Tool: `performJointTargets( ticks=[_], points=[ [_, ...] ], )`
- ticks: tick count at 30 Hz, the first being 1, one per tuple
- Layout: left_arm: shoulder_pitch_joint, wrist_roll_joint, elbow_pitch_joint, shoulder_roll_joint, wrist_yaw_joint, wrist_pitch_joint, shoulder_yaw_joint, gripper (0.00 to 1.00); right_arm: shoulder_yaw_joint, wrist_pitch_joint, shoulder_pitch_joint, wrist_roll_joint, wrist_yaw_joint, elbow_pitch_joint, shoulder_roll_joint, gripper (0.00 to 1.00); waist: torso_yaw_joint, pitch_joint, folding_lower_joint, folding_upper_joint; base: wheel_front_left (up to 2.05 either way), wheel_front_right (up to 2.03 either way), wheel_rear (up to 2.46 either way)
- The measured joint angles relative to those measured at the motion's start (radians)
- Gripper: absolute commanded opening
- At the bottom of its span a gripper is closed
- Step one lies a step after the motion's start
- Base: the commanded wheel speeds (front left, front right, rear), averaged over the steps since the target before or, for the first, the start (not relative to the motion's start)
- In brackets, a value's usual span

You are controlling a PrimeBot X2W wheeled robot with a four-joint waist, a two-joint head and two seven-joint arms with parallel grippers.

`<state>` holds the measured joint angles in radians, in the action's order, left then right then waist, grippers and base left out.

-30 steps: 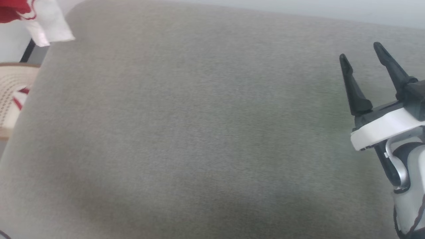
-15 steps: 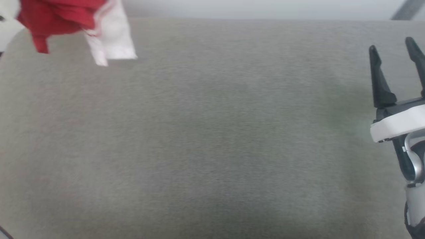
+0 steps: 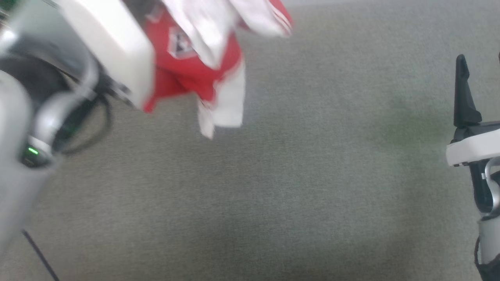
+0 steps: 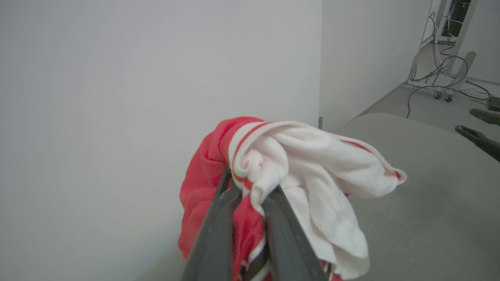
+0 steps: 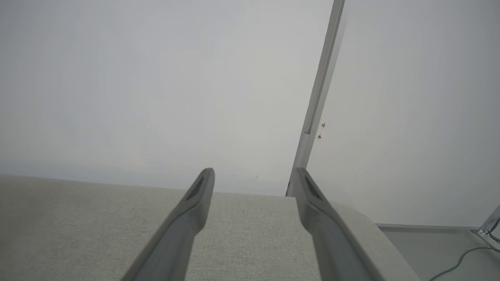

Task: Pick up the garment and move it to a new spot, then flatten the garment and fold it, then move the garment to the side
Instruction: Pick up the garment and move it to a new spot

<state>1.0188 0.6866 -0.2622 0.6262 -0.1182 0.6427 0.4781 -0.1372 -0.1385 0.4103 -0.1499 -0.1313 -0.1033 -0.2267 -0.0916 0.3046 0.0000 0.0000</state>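
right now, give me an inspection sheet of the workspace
surface: grey fabric top, flat, with a rounded corner
job's things: red and white garment, bunched, hanging from the left gripper above the surface, not laid out
clutter: nothing seen
grippers: left gripper shut on the garment; right gripper open, holding nothing
cables: loose cables on the far floor; thin dark cable at the head view's lower left
surroundings: plain white wall, grey floor

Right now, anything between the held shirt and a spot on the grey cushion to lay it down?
Nothing visible. The left gripper is shut on the garment, hanging above the grey cushion; no object lies on the stretch below. The right gripper, open, sits off at the right edge.
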Motion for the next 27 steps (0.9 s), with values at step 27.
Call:
performJointTargets(
  ticks=[27],
  points=[
    [-0.317, 0.142, 0.560, -0.080, -0.025, -0.005, 0.066, 0.00, 0.040, -0.081, 0.018, -0.004, 0.000, -0.165, 0.063, 1.00, -0.049, 0.057, 0.0000, 0.0000, 0.00, 0.00, 0.00]
  ],
)
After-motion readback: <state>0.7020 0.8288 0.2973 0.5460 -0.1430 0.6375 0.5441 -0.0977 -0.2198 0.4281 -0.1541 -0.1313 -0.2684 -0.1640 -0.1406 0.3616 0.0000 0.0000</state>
